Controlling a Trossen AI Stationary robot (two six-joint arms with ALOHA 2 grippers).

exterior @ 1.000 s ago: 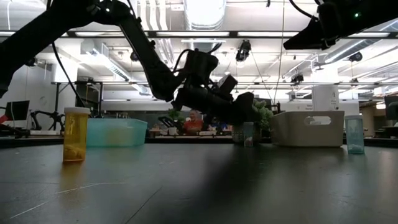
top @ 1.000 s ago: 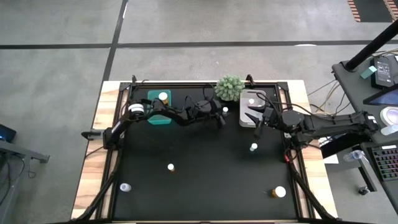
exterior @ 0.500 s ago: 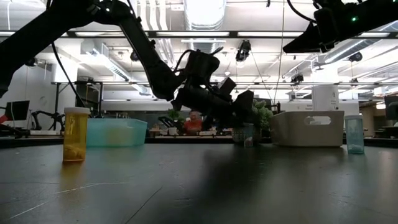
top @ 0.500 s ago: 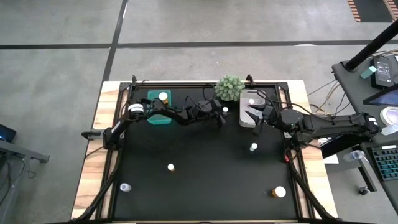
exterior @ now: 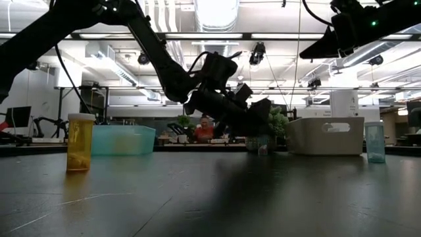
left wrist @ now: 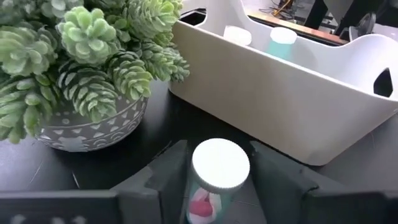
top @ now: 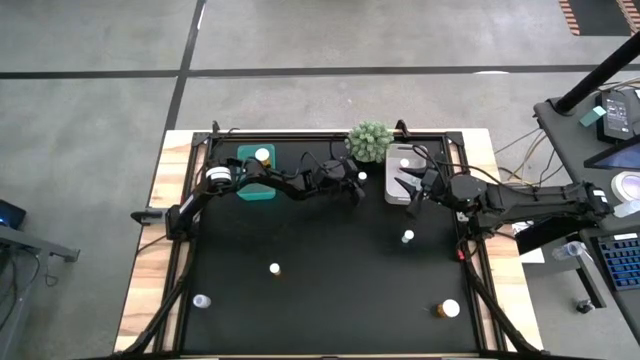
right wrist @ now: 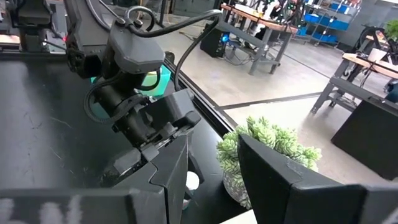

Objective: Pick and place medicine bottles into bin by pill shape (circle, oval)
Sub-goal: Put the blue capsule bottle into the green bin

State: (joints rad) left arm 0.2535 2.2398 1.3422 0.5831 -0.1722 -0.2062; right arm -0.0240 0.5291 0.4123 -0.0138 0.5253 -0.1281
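A small pale bottle with a white cap point(left wrist: 221, 165) and pink pills stands on the black table between the plant and the white bin point(left wrist: 292, 93); it also shows in the high view point(top: 361, 177). My left gripper point(top: 351, 186) is open, one finger on each side of this bottle, and I see no touch. My right gripper point(top: 410, 190) is open and empty above the white bin point(top: 405, 175). Other bottles stand on the table, one mid-right point(top: 407, 237), one in the middle point(top: 274, 268), one near left point(top: 201, 300), and an amber one near right point(top: 446, 309).
A green spiky plant in a grey pot point(left wrist: 81, 68) stands close beside the left gripper. The white bin holds two bottles point(left wrist: 283, 40). A teal bin point(top: 255, 172) at far left holds a white-capped bottle. People sit in the room behind.
My left gripper has moved a little toward the table's right edge, so its fingers now reach around the small bottle by the plant. The bottle has stayed in place on the table.
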